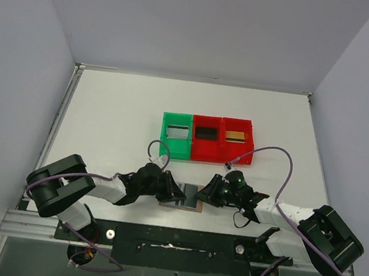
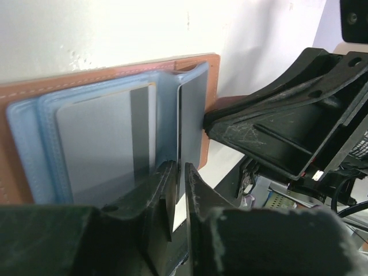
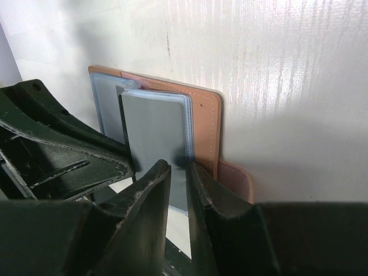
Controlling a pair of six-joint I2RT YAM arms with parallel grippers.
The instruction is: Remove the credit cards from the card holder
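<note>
At the table near edge, right gripper jaws are holding a pocket of the floppy card holder. Left gripper jaws are closing on the exposed end of the grey credit card, which is likely stiff and slick.

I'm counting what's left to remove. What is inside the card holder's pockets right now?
A grey card sticks out of the card holder, with the left gripper closing on it. Anything deeper in the pockets is covered.

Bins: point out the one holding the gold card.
The red bin at the row's right end. It holds the gold-tan card; the middle red bin holds the black card, the green bin the silver-grey card.
</note>
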